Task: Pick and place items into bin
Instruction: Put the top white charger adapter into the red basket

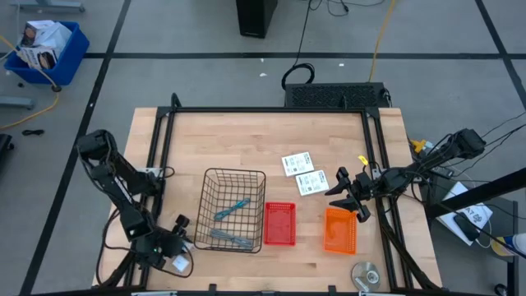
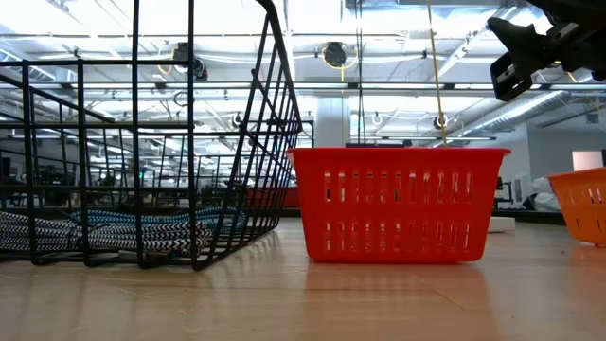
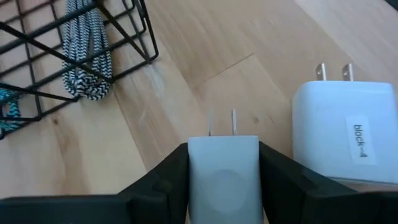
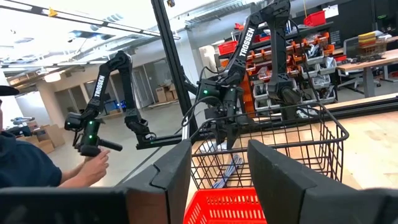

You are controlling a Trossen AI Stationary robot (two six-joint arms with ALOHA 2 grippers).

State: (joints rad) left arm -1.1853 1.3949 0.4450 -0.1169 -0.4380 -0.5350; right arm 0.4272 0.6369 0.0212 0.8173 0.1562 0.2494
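Observation:
My left gripper is at the table's near left corner, beside the black wire basket, and is shut on a small white plug block. A second white block, labelled "block-4", lies flat on the wood beside it. Two teal and grey cables lie in the wire basket. Two white cards with green print lie flat at the far right. My right gripper hangs open above the orange bin, with nothing between its fingers. My left gripper pinches the white block by its two opposite side faces between its two fingers. The fingers slant down toward the table and lie along the block, whose two prongs point away from the gripper. Whether the block rests on the wood, I cannot tell.
A red bin stands between the wire basket and the orange bin. A black-and-white braided cable lies in the wire basket. A round silver disc lies at the near right edge. A black frame borders the table.

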